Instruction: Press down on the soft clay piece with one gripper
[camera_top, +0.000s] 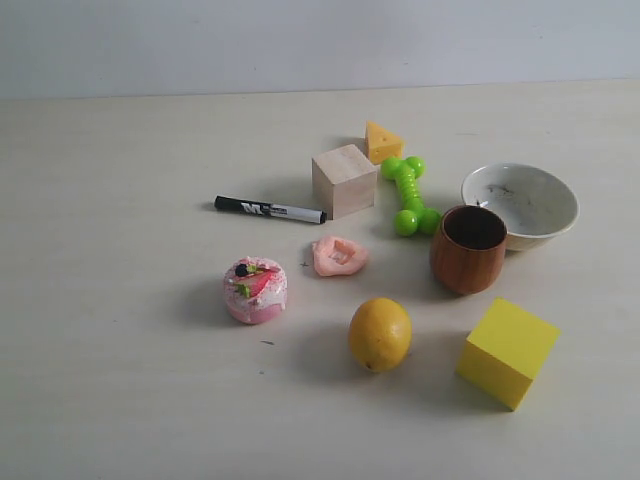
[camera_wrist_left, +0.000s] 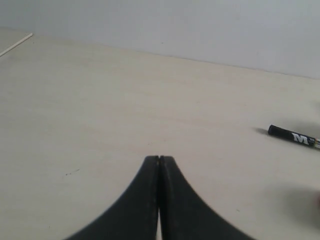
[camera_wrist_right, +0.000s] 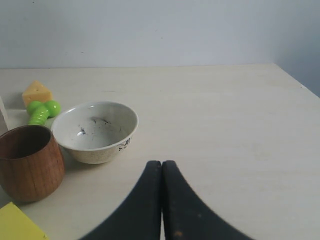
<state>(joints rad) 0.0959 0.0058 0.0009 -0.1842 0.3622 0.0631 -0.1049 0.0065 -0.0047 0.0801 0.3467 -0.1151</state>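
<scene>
Right now my left tool is pressed together, its fingertips touching with nothing between them. It looks out over bare table, with the black marker lying ahead and off to one side. My right tool is likewise drawn together on nothing, with the white bowl and the wooden cup ahead of it.

The soft clay piece lies about the middle of the table, flattened, with a dent pressed into its top and a raised rim around the dent. Nothing touches it. The cake toy sits near it toward the left edge, and the wooden cup stands toward the right edge. On its far-edge side are the marker and the wooden block. The lemon rests on its near-edge side.

Further toward the far edge I see a green dumbbell toy and a cheese wedge. A yellow cube sits toward the near right corner.
</scene>
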